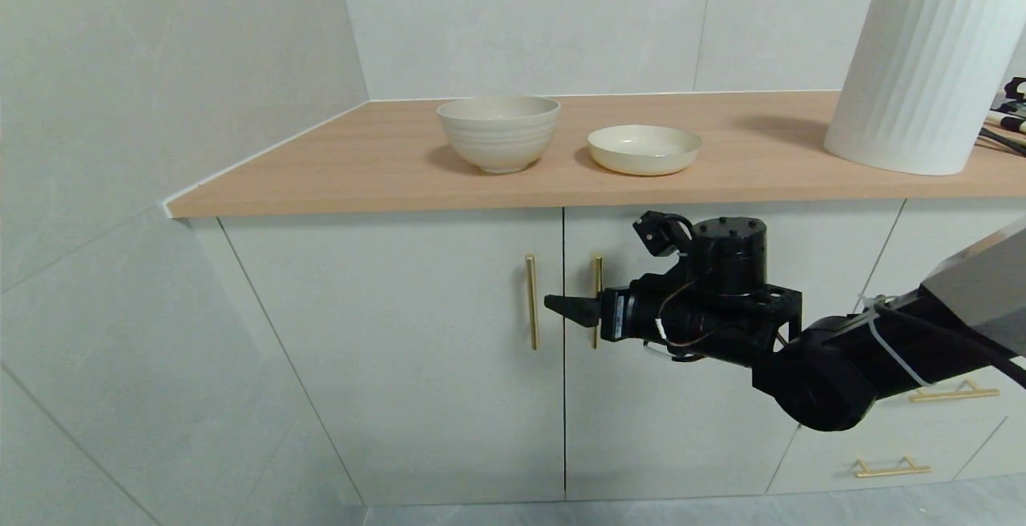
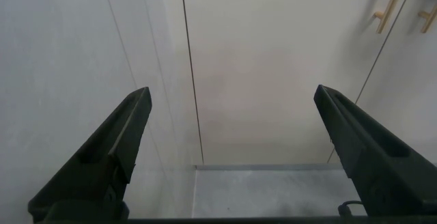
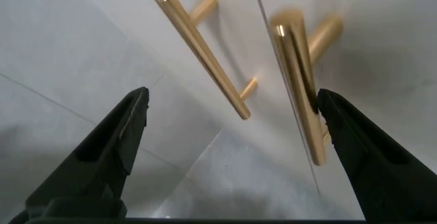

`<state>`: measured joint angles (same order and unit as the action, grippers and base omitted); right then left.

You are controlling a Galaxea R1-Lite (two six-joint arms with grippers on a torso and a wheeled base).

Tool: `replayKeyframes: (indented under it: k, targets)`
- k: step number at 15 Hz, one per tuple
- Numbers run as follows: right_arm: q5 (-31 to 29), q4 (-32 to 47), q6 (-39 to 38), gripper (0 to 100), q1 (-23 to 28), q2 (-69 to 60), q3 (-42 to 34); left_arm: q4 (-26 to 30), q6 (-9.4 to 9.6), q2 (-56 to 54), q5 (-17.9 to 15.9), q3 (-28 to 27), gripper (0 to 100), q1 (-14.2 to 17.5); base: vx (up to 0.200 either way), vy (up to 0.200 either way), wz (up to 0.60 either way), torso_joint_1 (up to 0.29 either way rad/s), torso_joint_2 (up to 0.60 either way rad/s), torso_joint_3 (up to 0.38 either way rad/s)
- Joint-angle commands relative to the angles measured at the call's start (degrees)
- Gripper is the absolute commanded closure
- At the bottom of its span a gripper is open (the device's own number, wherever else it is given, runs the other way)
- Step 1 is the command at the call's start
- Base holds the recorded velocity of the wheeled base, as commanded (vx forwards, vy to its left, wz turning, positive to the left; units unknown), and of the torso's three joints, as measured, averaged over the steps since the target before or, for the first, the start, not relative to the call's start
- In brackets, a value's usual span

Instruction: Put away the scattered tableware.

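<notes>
**Item 1. Right gripper** (image 1: 571,309): black, two-fingered. It is being held level before the pale grey cabinet front (image 1: 401,333), under the counter. Its tip is being shown between the left brass bar handle (image 1: 531,301) and the right brass bar handle (image 1: 597,281). The fingers are being kept wide apart, with nothing clamped. In the right wrist view, both handles are being framed inside the gap.

**Item 2. Left gripper** (image 2: 232,94): its fingers are likewise being held apart and empty, and it is being pointed at a lower cabinet panel.

**Item 3. Deep cream ceramic bowl** (image 1: 498,131): it is being left upright on the light wooden countertop (image 1: 337,169), well above the right gripper.

**Item 4. Shallow cream ceramic dish** (image 1: 644,148): it is being left just beside the bowl, not touching it.

**Item 5. Tall white ribbed cylindrical container** (image 1: 922,77): it is being kept further along the same countertop.

**Step in hand (judged):** a cabinet door is probably being approached for opening, so that the bowl and dish can be stowed inside.

**Handling note:**
- Only one handle should be taken. With both bars lying inside the gap, the gripper is best shifted sideways until a single bar is centred.
- The bar should be gripped near mid-length.
- The door should be drawn along its hinge arc, not straight back, so that the slim bar is not being twisted out of the pads.
</notes>
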<state>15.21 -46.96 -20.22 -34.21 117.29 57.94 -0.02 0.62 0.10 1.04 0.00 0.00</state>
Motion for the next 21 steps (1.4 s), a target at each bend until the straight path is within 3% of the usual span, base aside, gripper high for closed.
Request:
replayKeyframes:
  k: [1, 13, 21]
  targets:
    - [-0.01, -0.15, -0.78, 0, -0.33, 0.66, -0.02, -0.06, -0.01, -0.01, 0.02, 0.00, 0, 0.00, 0.000, 0.000, 0.00, 0.000, 0.00, 0.000]
    - [-0.01, -2.96, -4.74, 0, -2.80, -0.57, -1.25, 0.02, -0.01, -0.01, 0.02, 0.00, 0, 0.00, 0.000, 0.000, 0.00, 0.000, 0.00, 0.000]
    - [1.57, -2.61, -4.47, 0, -5.78, -12.43, -12.59, -0.06, -0.01, -0.01, 0.02, 0.00, 0, 0.00, 0.000, 0.000, 0.00, 0.000, 0.00, 0.000]
